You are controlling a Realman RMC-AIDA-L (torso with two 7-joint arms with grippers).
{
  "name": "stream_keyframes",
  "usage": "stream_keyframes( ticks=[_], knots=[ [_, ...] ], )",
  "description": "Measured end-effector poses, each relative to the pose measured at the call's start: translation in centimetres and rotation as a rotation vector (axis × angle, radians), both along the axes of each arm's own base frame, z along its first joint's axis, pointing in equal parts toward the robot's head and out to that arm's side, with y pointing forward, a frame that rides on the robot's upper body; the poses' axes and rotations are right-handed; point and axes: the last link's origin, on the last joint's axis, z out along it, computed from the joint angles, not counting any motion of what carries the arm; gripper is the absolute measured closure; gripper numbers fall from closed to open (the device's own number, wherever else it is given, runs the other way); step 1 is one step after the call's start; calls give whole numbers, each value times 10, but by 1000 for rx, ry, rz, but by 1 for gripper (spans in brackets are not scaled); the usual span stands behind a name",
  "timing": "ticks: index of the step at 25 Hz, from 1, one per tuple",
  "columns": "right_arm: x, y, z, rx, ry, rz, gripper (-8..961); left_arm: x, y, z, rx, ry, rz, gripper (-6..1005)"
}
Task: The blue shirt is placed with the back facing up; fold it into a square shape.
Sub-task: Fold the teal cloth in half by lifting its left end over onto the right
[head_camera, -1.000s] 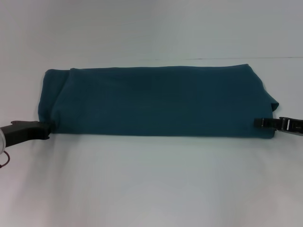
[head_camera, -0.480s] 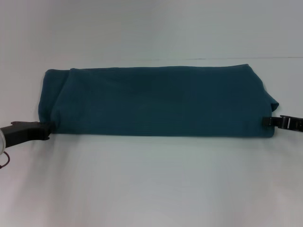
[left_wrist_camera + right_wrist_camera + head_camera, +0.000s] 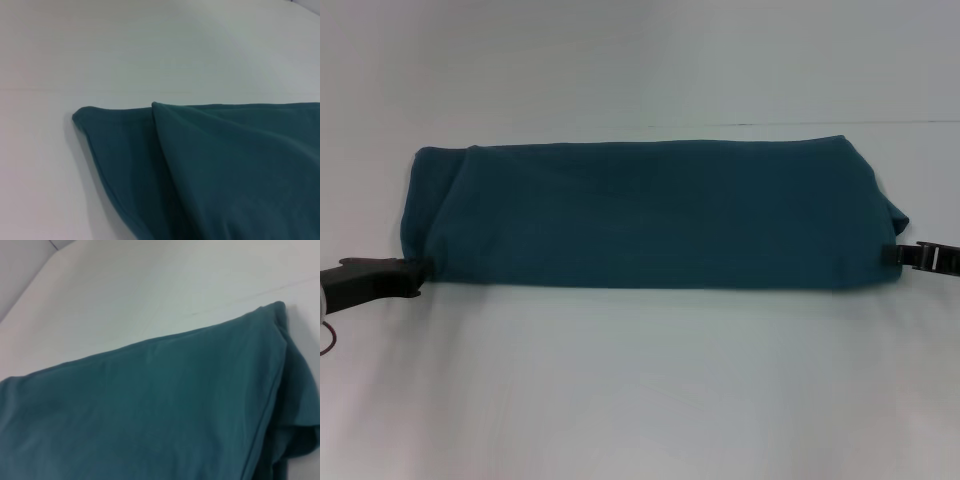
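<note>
step: lengthwise fold done, dark teal-blue knit shirt [image 3: 650,215] lies as a long band across the white desk [image 3: 640,400] | left tool [image 3: 412,275] and right tool [image 3: 905,256] at its ends, grip state: cannot tell | next, likely: bring ends together into a square

A bare test-bench or lab setting is suggested by the plain white table [image 3: 640,380], on which nothing domestic is seen.

- The blue shirt [image 3: 650,212] lies folded into a long band across the middle of the table [image 3: 640,390].
- Left gripper [image 3: 416,270] at its near-left corner.
- Right gripper [image 3: 895,254] at its right end.
</note>
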Motion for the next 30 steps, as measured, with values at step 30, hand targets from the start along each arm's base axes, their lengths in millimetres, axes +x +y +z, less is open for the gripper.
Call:
stream_keyframes(
  ticks=[30],
  knots=[
    [25,-22,22,41,13,-17,944,-5,-29,2,-75,-65,-2,967]
  ],
)
